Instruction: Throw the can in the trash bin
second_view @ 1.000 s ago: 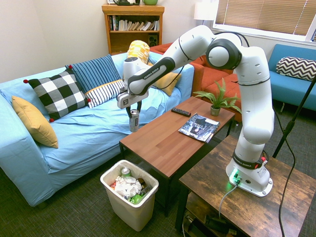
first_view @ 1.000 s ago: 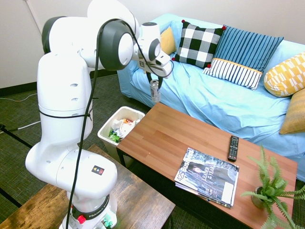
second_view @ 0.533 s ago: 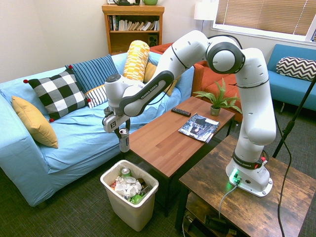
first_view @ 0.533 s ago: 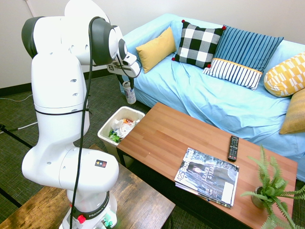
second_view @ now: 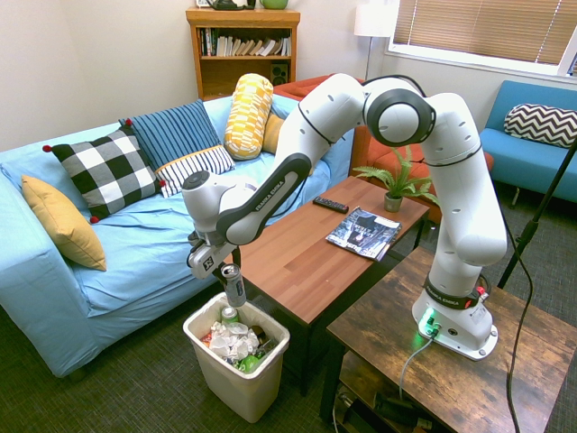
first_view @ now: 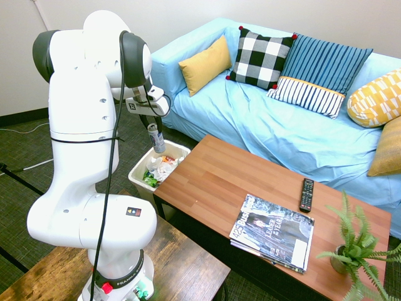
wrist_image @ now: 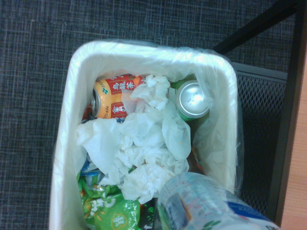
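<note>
Gripper [second_view: 230, 278] clamped on the can [second_view: 234, 286], held by its top end, body hanging down with a slight tilt. Can sits right above the trash bin [second_view: 267, 364], not yet inside; wrist view shows its blurred lower end [wrist_image: 211, 203] over the bin's open mouth.

Handling guess: thin metal, light, rigid enough but would dent under a hard squeeze, smooth so it could slip. Grip near the rim looks like the stiffest spot, fine as is.

Bin is already fairly full: crumpled white paper [wrist_image: 139, 153], a green can [wrist_image: 192, 100] standing upright, an orange can [wrist_image: 112, 98], green wrappers [wrist_image: 103, 211]. Soft paper in the middle should cushion a drop.

Room: bin stands just beside the corner of the coffee table [first_view: 250, 182], sofa [first_view: 282, 132] near on the far side. Opening is clear from above, table edge is the closest thing to clip, open floor on the bin's other sides
</note>
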You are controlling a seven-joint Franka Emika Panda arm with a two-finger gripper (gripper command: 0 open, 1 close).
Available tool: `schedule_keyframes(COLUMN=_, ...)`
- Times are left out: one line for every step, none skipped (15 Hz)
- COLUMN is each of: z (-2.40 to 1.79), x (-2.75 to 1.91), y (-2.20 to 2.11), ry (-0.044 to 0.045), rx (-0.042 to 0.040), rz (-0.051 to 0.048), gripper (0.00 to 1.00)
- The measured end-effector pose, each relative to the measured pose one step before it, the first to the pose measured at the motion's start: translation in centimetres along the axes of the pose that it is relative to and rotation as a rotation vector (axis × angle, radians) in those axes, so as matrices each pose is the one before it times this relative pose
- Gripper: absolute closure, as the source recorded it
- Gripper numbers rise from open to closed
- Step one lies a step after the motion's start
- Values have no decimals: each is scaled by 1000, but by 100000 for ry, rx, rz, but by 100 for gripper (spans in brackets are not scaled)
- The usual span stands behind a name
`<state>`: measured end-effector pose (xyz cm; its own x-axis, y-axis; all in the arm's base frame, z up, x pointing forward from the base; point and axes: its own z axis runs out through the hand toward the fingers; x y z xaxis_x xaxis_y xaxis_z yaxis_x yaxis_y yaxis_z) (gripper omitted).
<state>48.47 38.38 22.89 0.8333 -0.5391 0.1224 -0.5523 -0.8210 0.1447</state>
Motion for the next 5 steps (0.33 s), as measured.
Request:
schedule_keyframes(z=267, x=-110, y=32, ry=496, rx=-923, rz=-130, gripper=0)
schedule_keyframes(z=170, x=-2, y=92, ry=484, rx=-1074, rz=15, gripper=0)
schedule_keyframes(z=94, x=40, y=92, ry=362, rx=-823, rz=120, gripper=0)
schedule_keyframes(z=-17, x=82, y=22, ry=359, rx=-337, rz=243, gripper=0)
schedule_keyframes(z=-185, x=186, y=-35, ry=1010, rx=47, rz=309, gripper=0)
